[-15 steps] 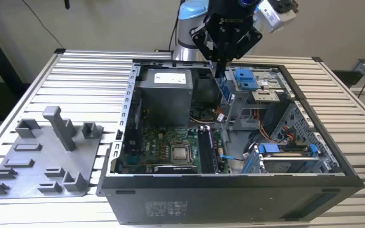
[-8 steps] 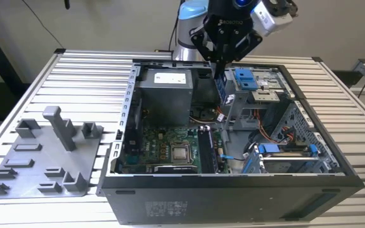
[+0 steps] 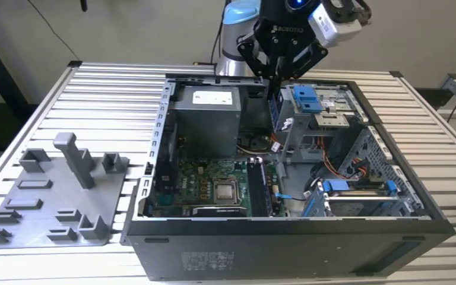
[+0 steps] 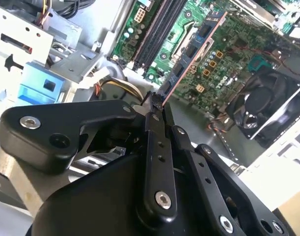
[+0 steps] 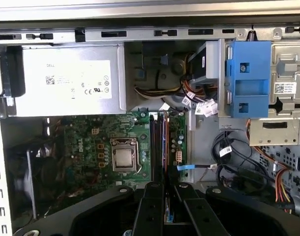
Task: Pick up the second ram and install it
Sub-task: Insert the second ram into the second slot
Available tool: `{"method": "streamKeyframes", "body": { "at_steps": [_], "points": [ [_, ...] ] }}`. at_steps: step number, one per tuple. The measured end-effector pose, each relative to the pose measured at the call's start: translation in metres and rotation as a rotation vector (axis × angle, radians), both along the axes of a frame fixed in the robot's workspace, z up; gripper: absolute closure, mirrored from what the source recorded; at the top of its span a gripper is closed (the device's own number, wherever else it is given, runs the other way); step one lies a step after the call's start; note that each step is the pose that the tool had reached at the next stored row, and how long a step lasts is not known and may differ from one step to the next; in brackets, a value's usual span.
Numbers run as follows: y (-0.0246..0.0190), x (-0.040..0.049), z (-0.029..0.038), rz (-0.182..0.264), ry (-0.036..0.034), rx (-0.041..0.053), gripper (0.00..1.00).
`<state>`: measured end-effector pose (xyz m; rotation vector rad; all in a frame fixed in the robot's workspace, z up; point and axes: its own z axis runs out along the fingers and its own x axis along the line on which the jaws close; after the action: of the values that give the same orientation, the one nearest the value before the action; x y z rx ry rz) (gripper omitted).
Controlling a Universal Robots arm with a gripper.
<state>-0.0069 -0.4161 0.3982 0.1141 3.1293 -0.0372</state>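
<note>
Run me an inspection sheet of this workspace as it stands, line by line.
Surface: white slatted metal table, bearing the open black computer case.
Job's things: long flat dark-blue second ram, held over the green motherboard, not yet seated.
Clutter: grey plastic tray with upright posts, at the exterior view's left.
Grippers: black gripper shut on the ram.
Cables: coloured wire bundles beside the grey power supply.
Surroundings: pale wall behind the table.
</note>
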Motion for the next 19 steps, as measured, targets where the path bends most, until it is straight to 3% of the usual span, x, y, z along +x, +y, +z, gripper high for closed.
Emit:
{"method": "streamKeyframes", "body": {
  "at_steps": [8, 11, 13, 19],
  "points": [
    [0.0000, 0.0001, -0.0015, -0.005, -0.0016, -0.0004, 0.86],
    [0.0000, 0.0001, -0.0046, -0.005, -0.0159, -0.0005, 0.86],
    [0.0000, 0.0001, -0.0069, -0.005, -0.0218, -0.0004, 0.86],
    [0.0000, 0.0022, -0.0111, -0.005, -0.0218, -0.0006, 0.86]
  ]
}}
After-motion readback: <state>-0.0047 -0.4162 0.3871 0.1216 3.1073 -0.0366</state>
